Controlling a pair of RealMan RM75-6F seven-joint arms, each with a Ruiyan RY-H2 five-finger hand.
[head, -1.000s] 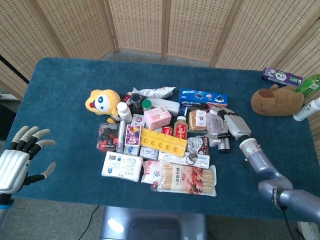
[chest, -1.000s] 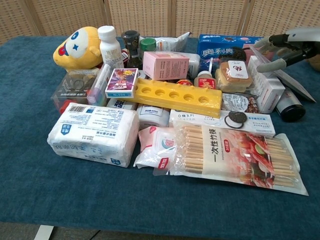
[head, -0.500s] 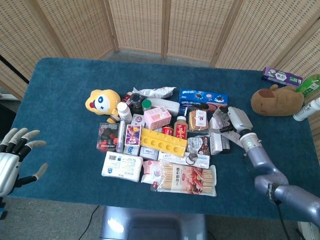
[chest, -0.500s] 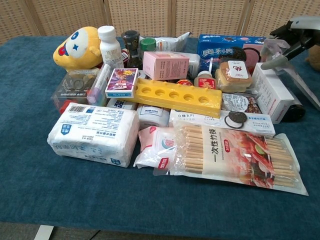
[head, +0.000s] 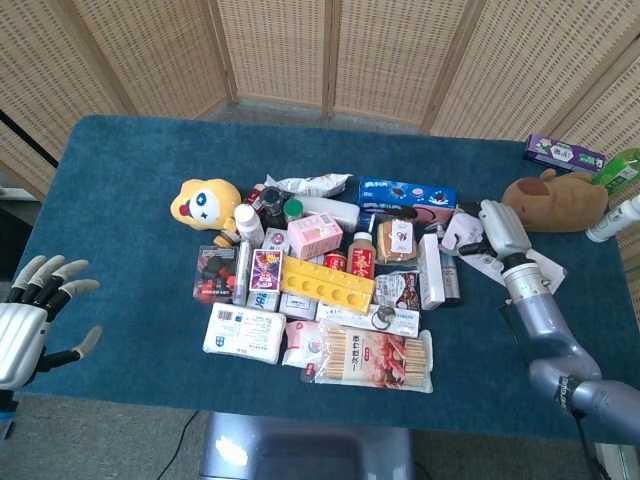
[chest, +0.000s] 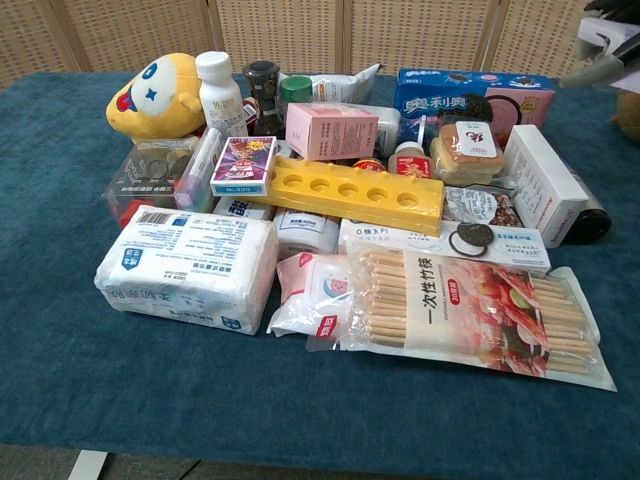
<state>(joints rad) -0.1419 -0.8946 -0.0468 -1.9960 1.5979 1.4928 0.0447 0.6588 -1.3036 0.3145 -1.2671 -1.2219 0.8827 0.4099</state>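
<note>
Head view: a crinkled clear plastic pouch, now lifted clear of the pile, is grasped by the right hand; the left hand is held released, fingers spread.

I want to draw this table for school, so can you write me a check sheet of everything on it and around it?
surface: blue cloth table.
job's things: clear pouch, held by the right hand, right of the pile.
clutter: yellow plush, yellow tray, chopstick pack among boxes and bottles; brown plush apart, far right.
hands: left hand holds nothing, fingers spread, near left edge.
cables: dark cable on the floor.
surroundings: woven screens behind.
</note>
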